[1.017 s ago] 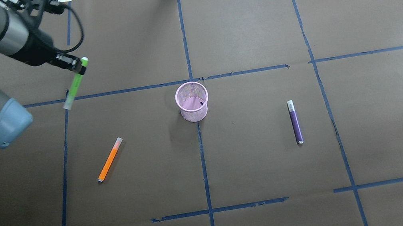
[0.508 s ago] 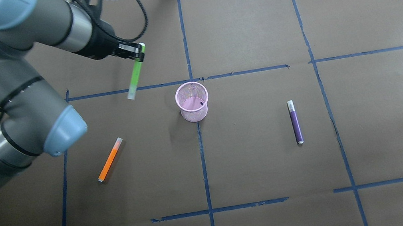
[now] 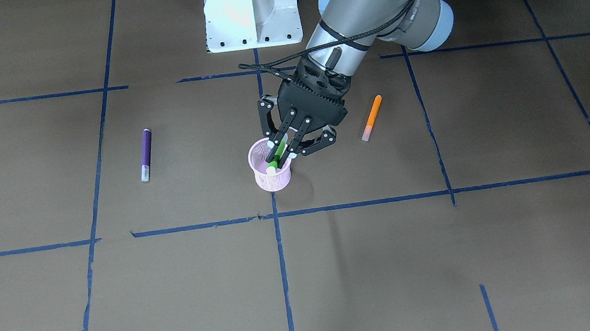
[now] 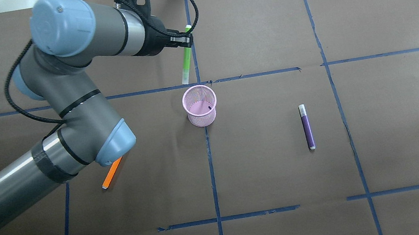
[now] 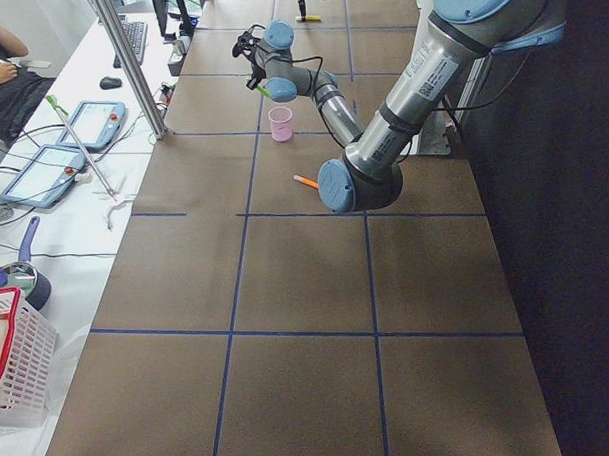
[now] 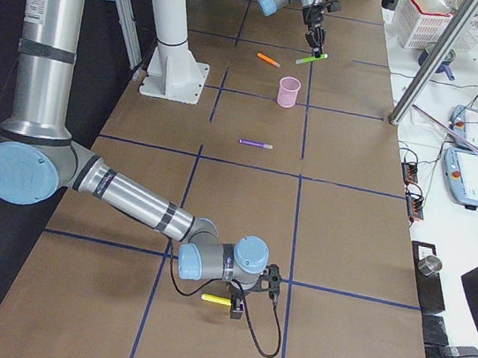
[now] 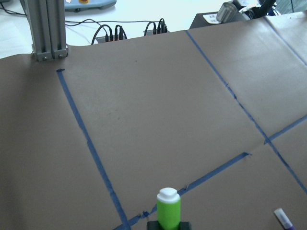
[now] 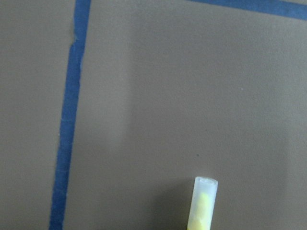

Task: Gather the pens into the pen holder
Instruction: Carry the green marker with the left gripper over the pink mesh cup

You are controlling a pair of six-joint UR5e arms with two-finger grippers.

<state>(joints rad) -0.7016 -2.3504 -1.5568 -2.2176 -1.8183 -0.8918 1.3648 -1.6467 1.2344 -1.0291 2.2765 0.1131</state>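
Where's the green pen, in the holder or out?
Out. The left gripper holds the green pen in the air; both side views show a gap between it and the pink holder below.

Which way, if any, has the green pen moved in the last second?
Yes. In the overhead view the green pen, in the left gripper, travelled rightward, from far left of the pen holder to nearly in line with it.
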